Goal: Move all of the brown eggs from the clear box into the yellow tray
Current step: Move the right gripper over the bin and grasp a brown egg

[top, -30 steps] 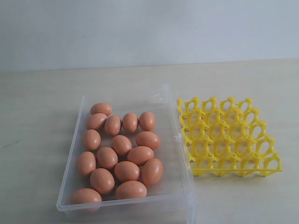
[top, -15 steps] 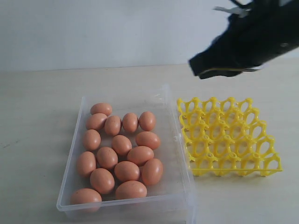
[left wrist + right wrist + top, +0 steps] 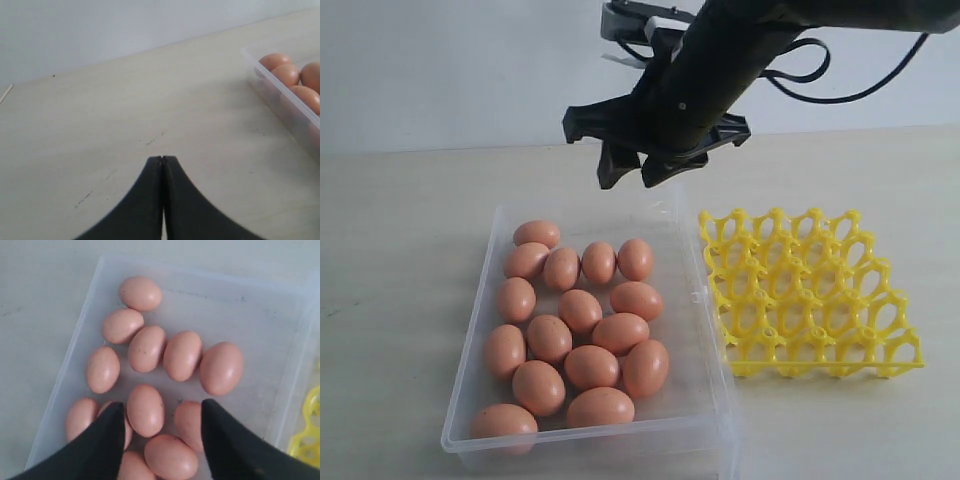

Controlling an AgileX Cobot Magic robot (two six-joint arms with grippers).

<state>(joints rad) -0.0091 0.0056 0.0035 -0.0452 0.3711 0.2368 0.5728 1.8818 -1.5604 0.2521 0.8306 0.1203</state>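
Several brown eggs (image 3: 580,310) lie loose in the clear box (image 3: 485,260), left of the yellow tray (image 3: 810,290), whose cups hold nothing. My right gripper (image 3: 632,172) hangs open above the far end of the box and touches no egg. In the right wrist view the right gripper (image 3: 162,407) spreads its black fingers (image 3: 107,435) over the brown eggs (image 3: 182,355) in the clear box (image 3: 250,315), beside a corner of the yellow tray (image 3: 305,440). My left gripper (image 3: 162,159) is shut on nothing, well above bare table beside the clear box (image 3: 280,95).
A pale wooden table (image 3: 400,250) carries the box and the tray, with a plain light wall (image 3: 440,70) behind. The right arm (image 3: 740,50) and its cable slant in from the upper right, above the tray's far side.
The right arm has come in from the upper right and swung left to above the far end of the box. Its jaws have opened. Eggs, box and tray have not moved.
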